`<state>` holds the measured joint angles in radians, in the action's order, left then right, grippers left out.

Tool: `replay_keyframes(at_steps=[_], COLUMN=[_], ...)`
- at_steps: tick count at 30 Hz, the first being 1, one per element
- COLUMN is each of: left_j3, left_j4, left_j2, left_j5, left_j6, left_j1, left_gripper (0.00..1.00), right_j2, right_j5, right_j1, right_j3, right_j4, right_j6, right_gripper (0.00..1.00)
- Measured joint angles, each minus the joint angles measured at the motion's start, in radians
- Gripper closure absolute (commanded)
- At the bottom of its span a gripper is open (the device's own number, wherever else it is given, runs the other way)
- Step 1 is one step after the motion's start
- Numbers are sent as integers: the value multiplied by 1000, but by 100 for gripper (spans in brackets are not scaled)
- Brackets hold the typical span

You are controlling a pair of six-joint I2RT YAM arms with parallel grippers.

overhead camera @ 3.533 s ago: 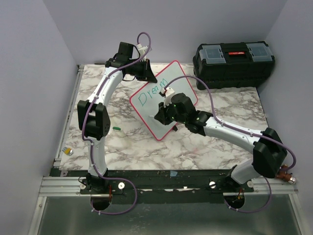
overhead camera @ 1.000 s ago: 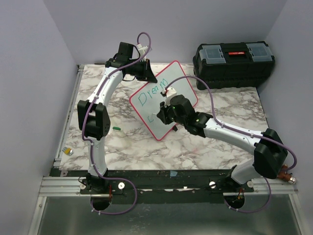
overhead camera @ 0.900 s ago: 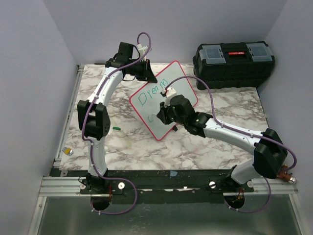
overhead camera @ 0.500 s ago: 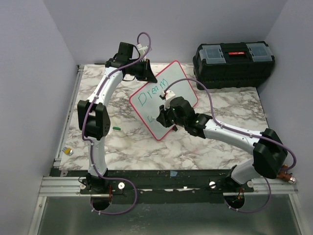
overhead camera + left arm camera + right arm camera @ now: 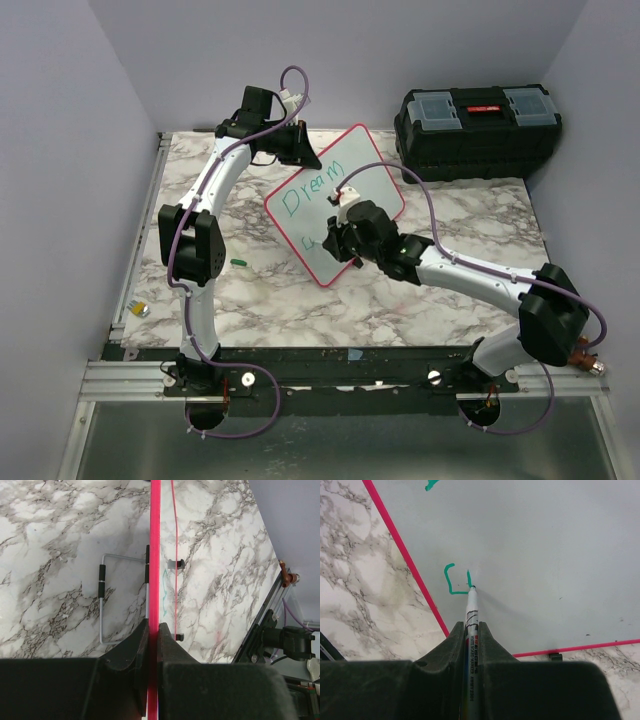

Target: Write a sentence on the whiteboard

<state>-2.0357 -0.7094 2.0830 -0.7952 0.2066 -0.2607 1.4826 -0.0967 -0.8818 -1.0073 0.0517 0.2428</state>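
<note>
One marble table point(image 5: 460, 235) carries it all: a black toolbox point(image 5: 478, 120) at the far right and the whiteboard point(image 5: 382, 190) mid-table, turned cornerwise. The left gripper point(image 5: 153, 630) has its jaws pressed on the board's far red rim, seen edge-on from that wrist. The right gripper point(image 5: 470, 632) pinches a marker point(image 5: 471, 607), its tip touching the board near the left rim. The sentence point(image 5: 310, 192) reads "Dream" in green, with a "C" and a short stroke below.

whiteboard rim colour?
Red-pink, a thin band round the whiteboard. It shows best in the right wrist view.
</note>
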Motion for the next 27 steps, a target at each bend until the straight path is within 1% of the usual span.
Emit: replay_keyframes(at_steps=[6,12,27], left_j3=[0,0,0], left_j4=[-1,-1,-1], left_j2=[0,0,0], left_j5=[0,0,0], left_j6=[1,1,0], left_j1=[0,0,1], left_gripper=[100,100,100], right_j2=[6,25,27], right_j5=[-40,-36,23], right_j1=[0,0,0], right_j3=[-37,-79,-56], right_j4=[11,10,-3], right_j6=[0,-1,-3], right_gripper=[99,99,99])
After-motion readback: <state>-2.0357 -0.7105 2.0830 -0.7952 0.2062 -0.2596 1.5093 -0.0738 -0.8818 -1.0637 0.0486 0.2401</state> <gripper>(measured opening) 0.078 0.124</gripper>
